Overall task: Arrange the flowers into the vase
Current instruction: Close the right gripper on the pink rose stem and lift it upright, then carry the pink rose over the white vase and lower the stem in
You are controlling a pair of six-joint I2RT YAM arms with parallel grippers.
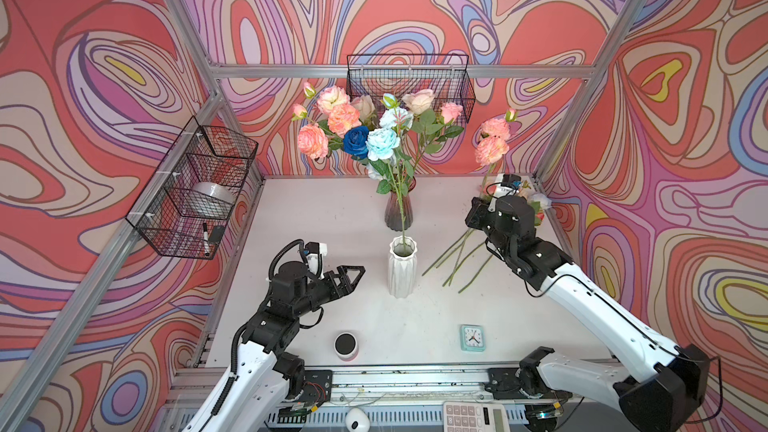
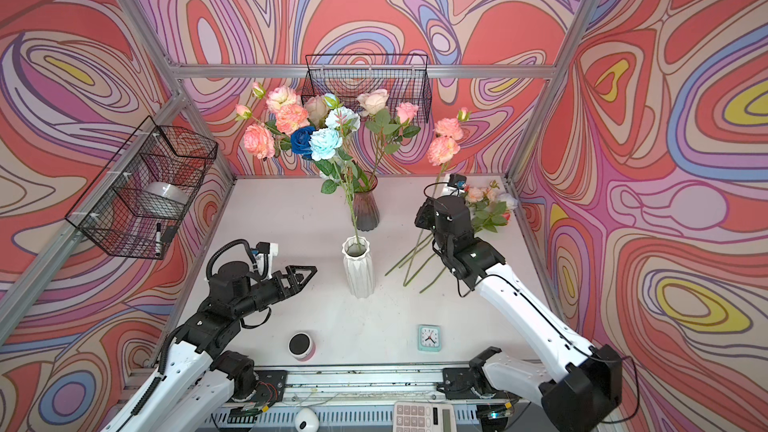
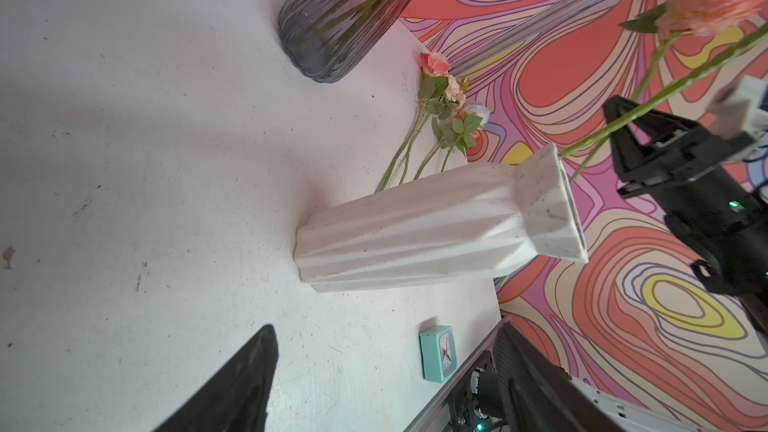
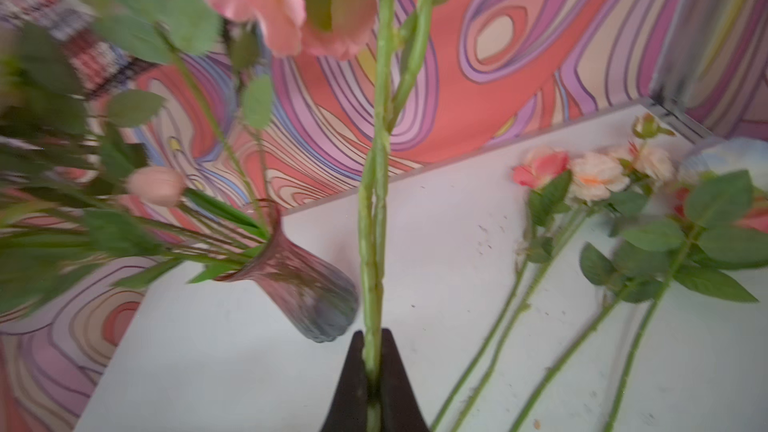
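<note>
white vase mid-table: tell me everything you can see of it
The white vase is tall, matte and ceramic-looking, with folded, faceted sides, a narrowed neck and a flared rim. The left wrist view shows faint specks and scuffs. It stands upright on the table, in front of the dark glass vase. One green stem rises from its mouth. The open left gripper points at it from beside, apart.

Two vases point(image 1: 402, 272), two wire baskets point(image 1: 409, 81), one clock point(image 1: 473, 337), one calculator point(image 1: 473, 417), perhaps four loose flowers point(image 4: 656, 234).
</note>
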